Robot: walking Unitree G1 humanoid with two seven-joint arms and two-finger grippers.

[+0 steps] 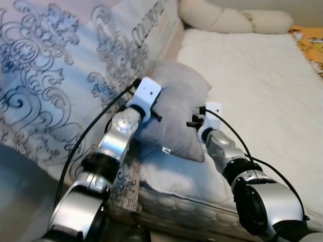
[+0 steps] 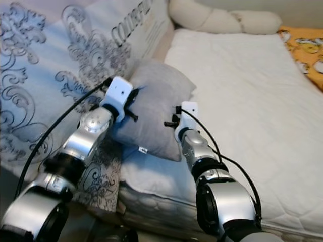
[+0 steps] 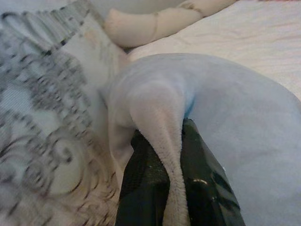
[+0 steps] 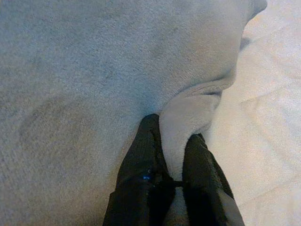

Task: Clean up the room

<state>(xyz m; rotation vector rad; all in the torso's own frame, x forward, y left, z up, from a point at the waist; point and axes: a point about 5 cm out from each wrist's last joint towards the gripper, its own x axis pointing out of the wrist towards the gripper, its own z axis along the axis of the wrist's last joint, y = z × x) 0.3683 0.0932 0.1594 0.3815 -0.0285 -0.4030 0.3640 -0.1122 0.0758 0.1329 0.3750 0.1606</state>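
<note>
A grey pillow [image 1: 176,108] hangs over the left edge of the white mattress [image 1: 252,75], held between both arms. My left gripper [image 3: 171,160] is shut on a fold of the pillow's left edge; its black fingers [image 3: 141,188] pinch the fabric. My right gripper [image 4: 176,155] is shut on a fold at the pillow's right edge, beside the mattress. In the eye views the left wrist [image 1: 146,96] sits at the pillow's left side and the right wrist [image 1: 212,113] at its right side.
A grey patterned fabric-covered panel stands upright to the left of the pillow. A long cream bolster [image 1: 232,20] lies along the head of the bed. An orange printed cloth [image 1: 310,43] sits at the far right edge.
</note>
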